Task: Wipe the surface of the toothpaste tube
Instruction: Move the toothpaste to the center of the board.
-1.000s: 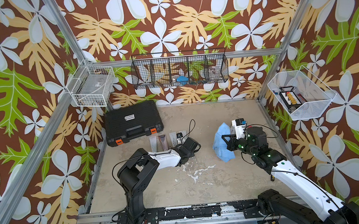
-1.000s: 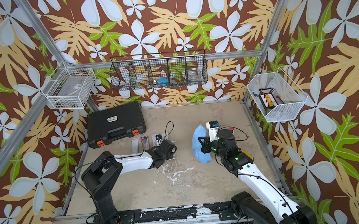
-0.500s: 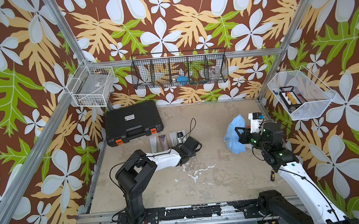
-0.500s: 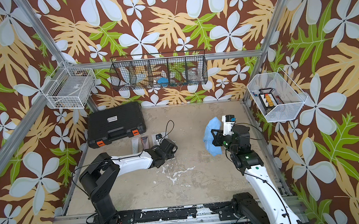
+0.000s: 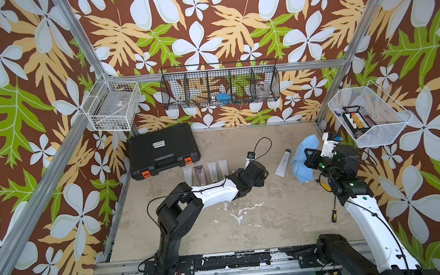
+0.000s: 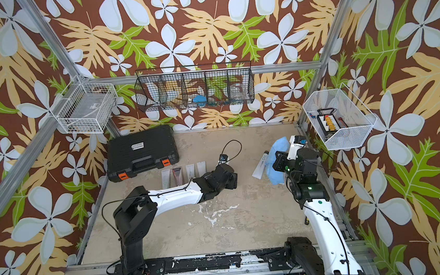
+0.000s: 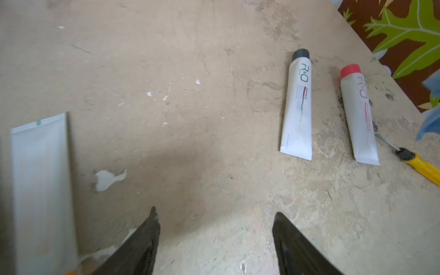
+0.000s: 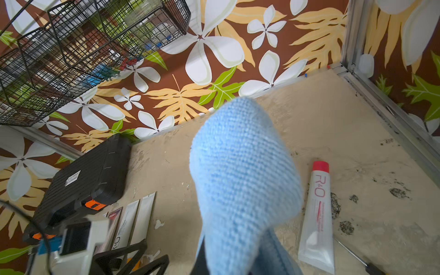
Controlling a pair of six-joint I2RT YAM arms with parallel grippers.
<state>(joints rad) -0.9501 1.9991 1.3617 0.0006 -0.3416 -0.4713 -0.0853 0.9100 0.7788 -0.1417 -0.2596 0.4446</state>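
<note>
While the right hand [image 5: 307,160] is clamping a blue cloth [image 5: 301,169] and the left hand [image 7: 214,213] is gaping empty, the toothpaste tube [image 5: 283,163] is lying toward the desk's [image 5: 248,231] far right corner, seemingly light, squashy, best pinched at its crimp.

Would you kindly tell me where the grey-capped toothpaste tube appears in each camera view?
In a top view: the grey-capped tube lies on the table, just beside the blue cloth.
In a top view: the grey-capped tube, again beside the blue cloth.
Left wrist: the grey-capped tube lies alongside the red-capped tube.
Right wrist: not visible; the blue cloth blocks the middle.
Shared landmark: the blue cloth, in all four views.
</note>
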